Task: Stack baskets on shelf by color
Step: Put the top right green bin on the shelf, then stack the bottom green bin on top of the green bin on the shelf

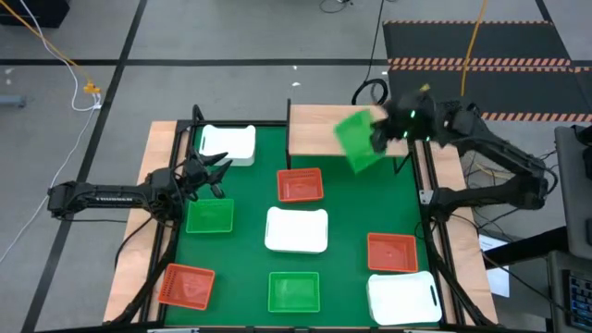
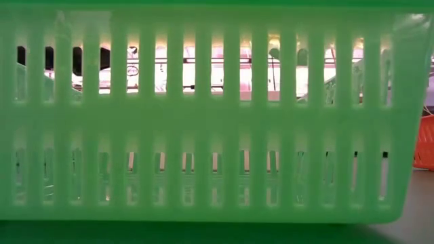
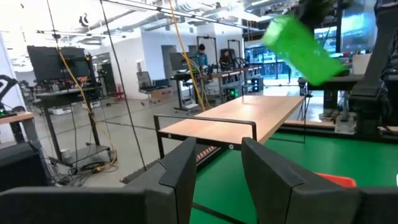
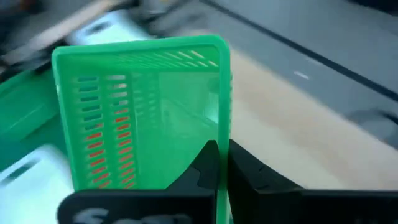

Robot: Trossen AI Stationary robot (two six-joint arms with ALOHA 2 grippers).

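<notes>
Green basket (image 1: 357,141) is held in the air, tilted, over the shelf's (image 1: 319,131) right end and front edge. Right claw (image 1: 381,135) is clamped on its wall; in the right wrist view the two fingers (image 4: 208,165) sit pressed either side of the basket's thin wall (image 4: 222,93), basket interior facing the camera. The left wrist view shows the same basket (image 3: 300,48) hanging above the shelf (image 3: 249,115), not touching it. Shelf top is bare wood, standing at the counter's (image 1: 250,199) far edge, right of middle.

Eight baskets lie flat on the counter:
- white basket (image 1: 228,143) at far left corner
- orange basket (image 1: 301,185) just in front of the shelf
- green one (image 1: 210,216) at left edge, mid-depth
- white one (image 1: 297,229) at centre
- orange one (image 1: 391,252) toward the right edge
- orange one (image 1: 186,284) at near left corner
- green one (image 1: 294,291) at near edge, middle
- white one (image 1: 403,298) at near right corner

Low view is filled by the slotted wall of the near-edge green basket (image 2: 203,135), with a sliver of orange basket (image 2: 424,142) at the side.

Left claw (image 1: 215,172) hovers over the counter's left side between the far white basket and the left green one, fingers (image 3: 186,168) parted, holding nothing.
</notes>
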